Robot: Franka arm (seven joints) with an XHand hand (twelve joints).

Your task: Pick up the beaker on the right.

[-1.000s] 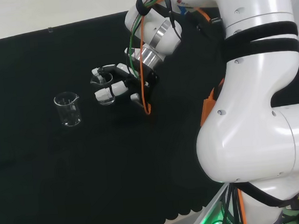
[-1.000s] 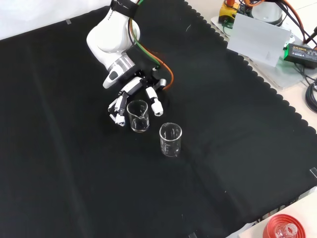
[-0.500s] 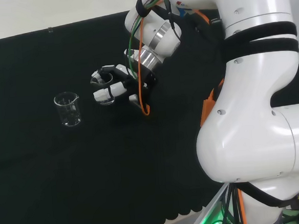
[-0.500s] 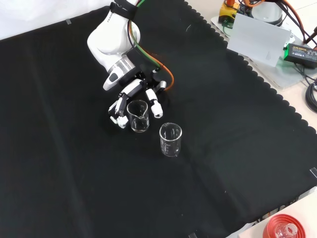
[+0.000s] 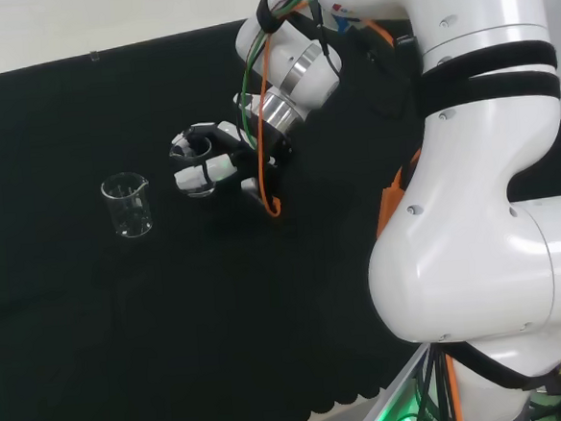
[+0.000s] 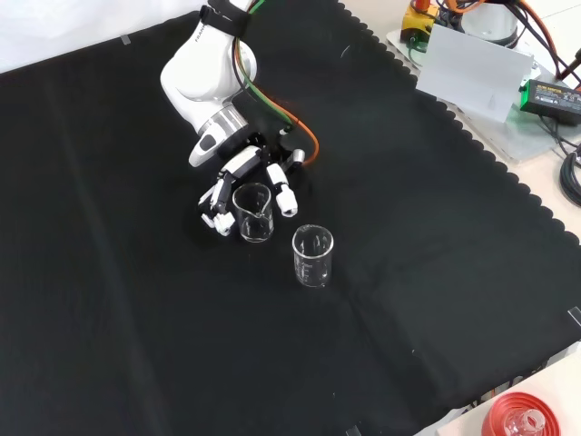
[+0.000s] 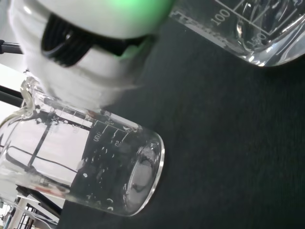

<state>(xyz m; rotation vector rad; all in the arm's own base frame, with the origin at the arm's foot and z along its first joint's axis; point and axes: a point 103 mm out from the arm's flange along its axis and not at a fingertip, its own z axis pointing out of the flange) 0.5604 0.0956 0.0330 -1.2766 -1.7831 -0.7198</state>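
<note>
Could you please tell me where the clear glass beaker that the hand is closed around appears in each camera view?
Head view: the clear glass beaker sits left of centre, within the black and white hand.
Front view: it stands left of centre, upper half, the hand just above.
Wrist view: it is the large near vessel.
Shared landmark: the free second clear beaker.

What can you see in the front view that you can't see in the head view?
The front view alone shows a red ribbed ring at the bottom right. The head view alone shows the arm's big white links up close on its right. Both show the black cloth, the hand curled round one beaker, and the other beaker standing free.
</note>
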